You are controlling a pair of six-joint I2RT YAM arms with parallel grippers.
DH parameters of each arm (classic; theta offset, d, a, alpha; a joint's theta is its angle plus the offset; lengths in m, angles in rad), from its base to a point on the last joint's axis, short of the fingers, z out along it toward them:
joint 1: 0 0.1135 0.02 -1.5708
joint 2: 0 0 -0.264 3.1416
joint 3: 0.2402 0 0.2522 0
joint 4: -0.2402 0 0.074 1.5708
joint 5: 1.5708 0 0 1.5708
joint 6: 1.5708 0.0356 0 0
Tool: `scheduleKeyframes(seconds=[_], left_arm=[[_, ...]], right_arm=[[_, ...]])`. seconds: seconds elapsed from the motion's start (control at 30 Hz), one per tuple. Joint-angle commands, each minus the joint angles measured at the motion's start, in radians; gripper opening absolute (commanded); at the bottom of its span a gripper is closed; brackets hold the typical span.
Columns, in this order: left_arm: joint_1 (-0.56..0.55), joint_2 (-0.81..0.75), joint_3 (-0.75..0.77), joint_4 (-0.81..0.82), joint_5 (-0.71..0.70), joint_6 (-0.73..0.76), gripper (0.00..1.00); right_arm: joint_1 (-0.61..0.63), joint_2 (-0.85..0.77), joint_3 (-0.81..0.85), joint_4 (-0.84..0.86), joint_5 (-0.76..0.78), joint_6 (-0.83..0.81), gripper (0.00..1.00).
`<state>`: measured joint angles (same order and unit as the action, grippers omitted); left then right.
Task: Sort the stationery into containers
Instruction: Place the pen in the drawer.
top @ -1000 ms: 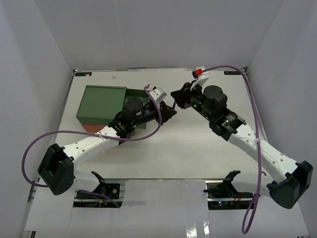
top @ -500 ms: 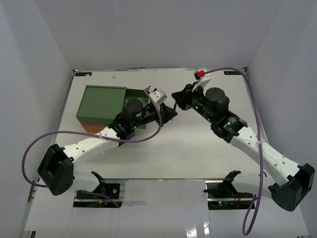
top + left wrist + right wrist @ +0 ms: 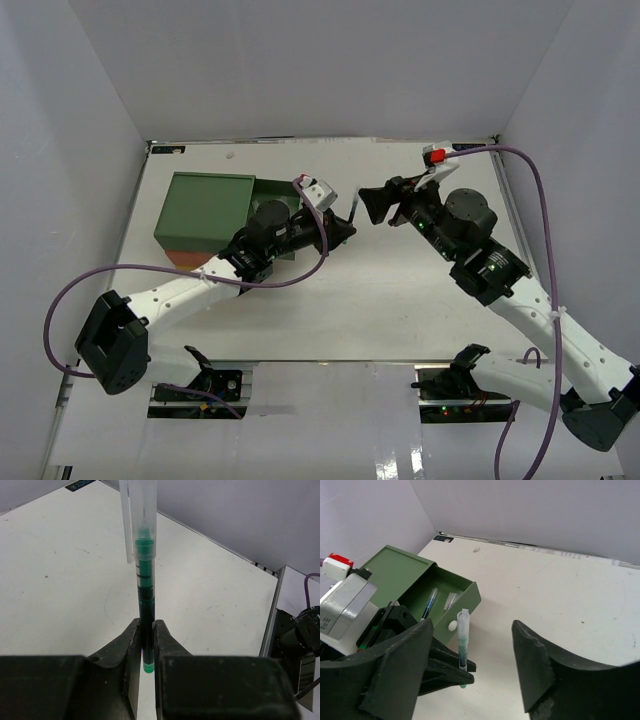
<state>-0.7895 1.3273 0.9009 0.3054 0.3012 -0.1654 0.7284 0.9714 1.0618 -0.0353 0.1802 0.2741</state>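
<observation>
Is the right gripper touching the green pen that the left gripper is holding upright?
Apart. In the right wrist view the pen stands in the gap between the right gripper's open fingers, with bare table showing to the right of it.

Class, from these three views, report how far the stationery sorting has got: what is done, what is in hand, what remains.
Done: the open green drawer already holds pens. In hand: the left gripper is shut on a green-ink pen, held upright near the drawer; the right gripper is open and empty. Left: that pen has to go into the drawer. No other loose stationery shows.
</observation>
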Motion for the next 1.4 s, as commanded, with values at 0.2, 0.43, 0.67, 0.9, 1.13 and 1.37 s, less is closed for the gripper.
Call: scheduleKeyframes(seconds=[0.2,0.43,0.67,0.9,1.13,1.37], left_arm=[[-0.001,-0.014,0.169,-0.234,-0.097,0.046,0.00],[0.001,-0.049,0.346,-0.546,-0.264,0.113,0.00],[0.003,-0.122,0.360,-0.681,-0.392,0.145,0.00],[0.004,-0.152,0.365,-0.821,-0.479,0.142,0.00],[0.030,-0.158,0.342,-0.862,-0.494,0.133,0.00],[0.120,-0.131,0.349,-0.919,-0.394,0.086,0.00]], right_arm=[[-0.006,-0.126,-0.019,-0.149,0.173,-0.104,0.88],[-0.006,-0.186,-0.106,-0.166,0.185,-0.105,0.93],[-0.006,-0.212,-0.145,-0.164,0.196,-0.122,0.94],[-0.006,-0.215,-0.186,-0.164,0.162,-0.136,0.94],[-0.006,-0.220,-0.220,-0.161,0.143,-0.141,0.94],[-0.006,-0.221,-0.260,-0.160,0.111,-0.141,0.94]])
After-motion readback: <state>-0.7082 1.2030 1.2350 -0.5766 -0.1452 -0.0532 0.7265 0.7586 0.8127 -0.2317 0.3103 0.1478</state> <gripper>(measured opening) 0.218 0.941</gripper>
